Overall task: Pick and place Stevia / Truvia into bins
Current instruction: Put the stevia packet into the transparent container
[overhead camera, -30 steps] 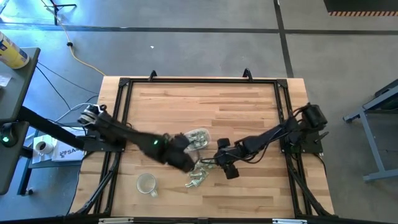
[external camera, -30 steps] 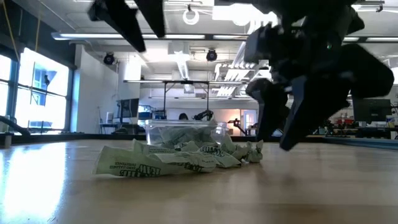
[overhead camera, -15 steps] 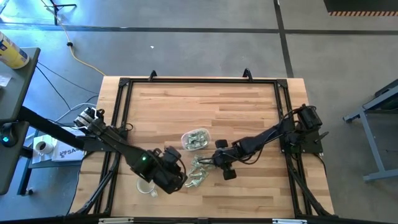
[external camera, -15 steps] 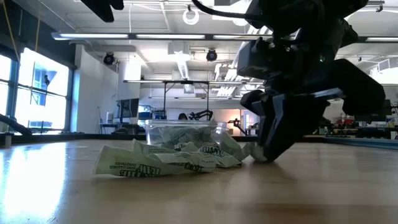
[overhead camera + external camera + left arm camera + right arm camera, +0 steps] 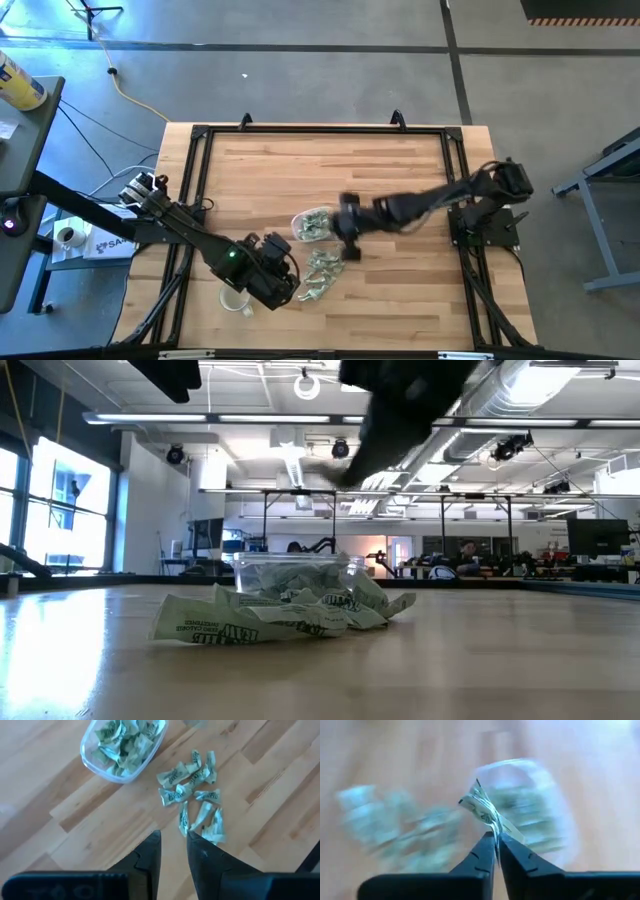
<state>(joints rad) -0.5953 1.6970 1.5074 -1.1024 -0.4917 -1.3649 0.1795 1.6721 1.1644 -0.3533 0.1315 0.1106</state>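
Note:
A heap of green and white Stevia sachets [image 5: 320,275] lies on the wooden table, just on the near side of the clear tub [image 5: 313,224], which holds more sachets. My right gripper [image 5: 495,836] is in the air beside the tub [image 5: 520,805], shut on one sachet [image 5: 485,810]. My left gripper [image 5: 173,837] hovers at the near left of the heap [image 5: 192,795]. Its fingers stand a little apart with nothing between them. My right gripper pinches one sachet by an end [image 5: 492,827] between its two fingertips. The sachet stands out beyond the fingertips, crumpled and lifted clear of the table and of the heap.
A round white mug [image 5: 235,298] stands near the table's front edge, left of my left gripper [image 5: 288,287]. A black frame rail [image 5: 200,140] runs around the tabletop. Bare wood lies far and right of the tub.
My right gripper came down on the heap's right edge, shut on a sachet, then rose with it toward the far edge, up to the tub's right side. My left gripper has drawn back from over the tub toward the near edge, to the heap's left.

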